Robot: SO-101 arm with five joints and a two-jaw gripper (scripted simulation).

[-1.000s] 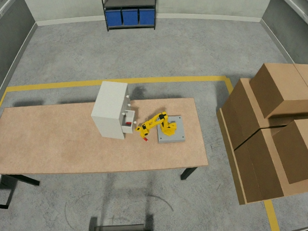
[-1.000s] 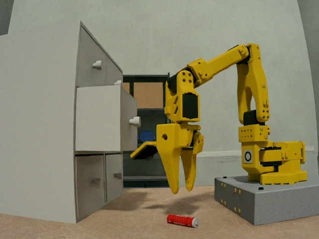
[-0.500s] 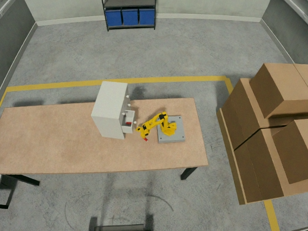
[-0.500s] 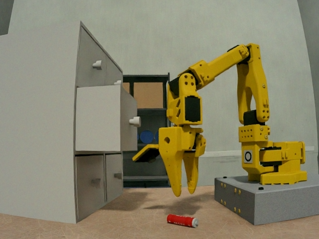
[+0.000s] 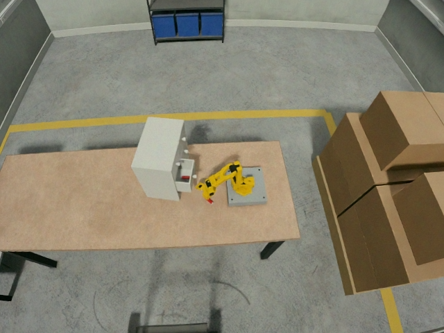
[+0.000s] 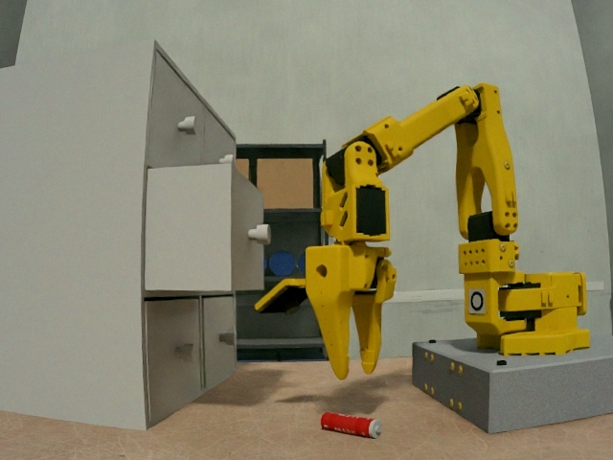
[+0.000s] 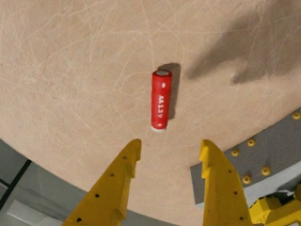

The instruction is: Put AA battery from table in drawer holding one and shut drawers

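On my screens the cabinet had one drawer out, a red battery inside; the others looked shut. My pincer hung partly open, empty, above the AA battery on the tabletop. Grasping, dropping in and closing remained.
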